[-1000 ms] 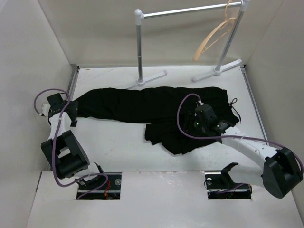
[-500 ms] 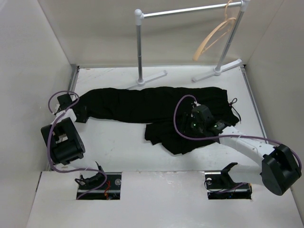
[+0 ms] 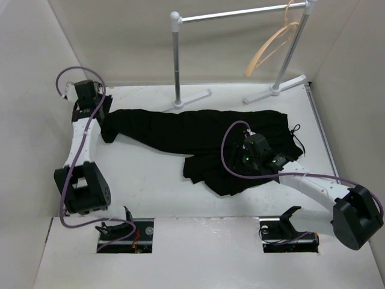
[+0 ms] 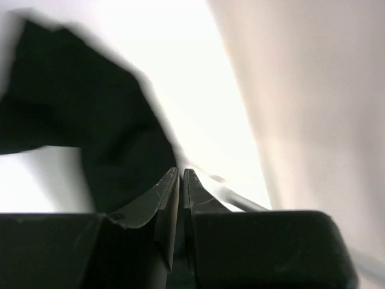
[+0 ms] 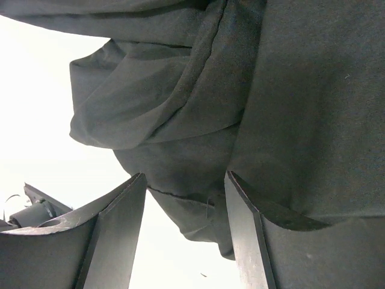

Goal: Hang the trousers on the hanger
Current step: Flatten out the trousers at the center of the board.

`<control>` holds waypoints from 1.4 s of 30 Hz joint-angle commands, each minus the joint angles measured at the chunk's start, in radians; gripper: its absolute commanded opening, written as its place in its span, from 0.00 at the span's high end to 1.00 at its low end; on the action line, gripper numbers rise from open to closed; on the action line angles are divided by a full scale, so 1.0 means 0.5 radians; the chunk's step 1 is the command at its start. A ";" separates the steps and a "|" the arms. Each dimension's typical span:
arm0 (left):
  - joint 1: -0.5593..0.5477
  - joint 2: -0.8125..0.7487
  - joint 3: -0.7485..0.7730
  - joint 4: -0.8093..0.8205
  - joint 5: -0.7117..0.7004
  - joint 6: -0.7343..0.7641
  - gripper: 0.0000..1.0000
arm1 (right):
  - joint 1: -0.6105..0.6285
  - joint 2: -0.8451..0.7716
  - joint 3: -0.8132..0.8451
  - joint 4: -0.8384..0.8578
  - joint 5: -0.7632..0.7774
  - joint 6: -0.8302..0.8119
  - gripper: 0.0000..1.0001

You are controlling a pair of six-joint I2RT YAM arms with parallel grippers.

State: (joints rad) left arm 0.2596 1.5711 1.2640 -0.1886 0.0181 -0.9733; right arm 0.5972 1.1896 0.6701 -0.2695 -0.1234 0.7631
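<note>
The black trousers (image 3: 192, 129) lie flat across the middle of the table, with one part folded into a heap at the front right. My left gripper (image 3: 102, 117) is at the far left, shut on the end of the trouser leg. In the left wrist view its jaws (image 4: 181, 171) are pressed together, with the dark cloth (image 4: 72, 120) reaching them. My right gripper (image 3: 251, 158) hovers open over the heap, its fingers (image 5: 185, 174) either side of a fold of the trousers (image 5: 271, 90). The tan wooden hanger (image 3: 274, 45) hangs from the right end of the rack bar.
A white-and-silver pole rack (image 3: 240, 13) stands at the back, with its feet (image 3: 192, 98) on the table just behind the trousers. White walls close in the left, back and right sides. A purple cable (image 3: 231, 162) loops over the cloth beside my right wrist.
My left arm has swung from the middle left up to the far left corner and its gripper has shut; the end of the trouser leg has shifted with it. The right arm has barely moved.
</note>
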 commanded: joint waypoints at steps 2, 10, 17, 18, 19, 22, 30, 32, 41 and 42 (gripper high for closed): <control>-0.259 -0.347 0.044 -0.083 -0.223 0.231 0.94 | 0.019 -0.066 -0.015 0.116 0.011 0.017 0.40; -0.178 -0.623 -0.923 0.018 -0.469 0.305 0.84 | 0.019 -0.106 -0.064 0.110 0.005 0.020 0.39; 0.139 -0.339 -0.826 0.469 0.089 0.198 0.41 | 0.043 -0.075 -0.055 0.119 -0.017 0.029 0.36; 0.145 -0.277 -0.774 0.491 0.129 0.198 0.39 | 0.056 -0.072 -0.058 0.119 -0.014 0.035 0.35; 0.145 -0.210 -0.715 0.488 0.148 0.201 0.38 | 0.065 -0.069 -0.067 0.119 -0.008 0.038 0.35; 0.148 -0.007 -0.602 0.509 0.163 0.192 0.37 | 0.080 -0.069 -0.082 0.122 -0.005 0.051 0.34; 0.139 0.358 -0.329 0.381 0.105 0.149 0.74 | 0.086 -0.097 -0.061 0.088 -0.002 0.063 0.34; 0.121 0.343 -0.270 0.341 0.077 0.155 0.85 | 0.086 -0.103 -0.052 0.088 -0.005 0.060 0.34; -0.124 0.024 0.380 -0.052 -0.085 0.231 0.97 | 0.016 -0.143 -0.049 0.100 -0.017 0.032 0.34; -0.177 -0.016 0.456 -0.119 -0.119 0.268 0.97 | 0.016 -0.143 -0.045 0.106 -0.017 0.026 0.34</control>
State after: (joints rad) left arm 0.2256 1.7035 1.3720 -0.1829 0.0128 -0.8829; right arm 0.6159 1.1435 0.6376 -0.2577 -0.1249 0.7887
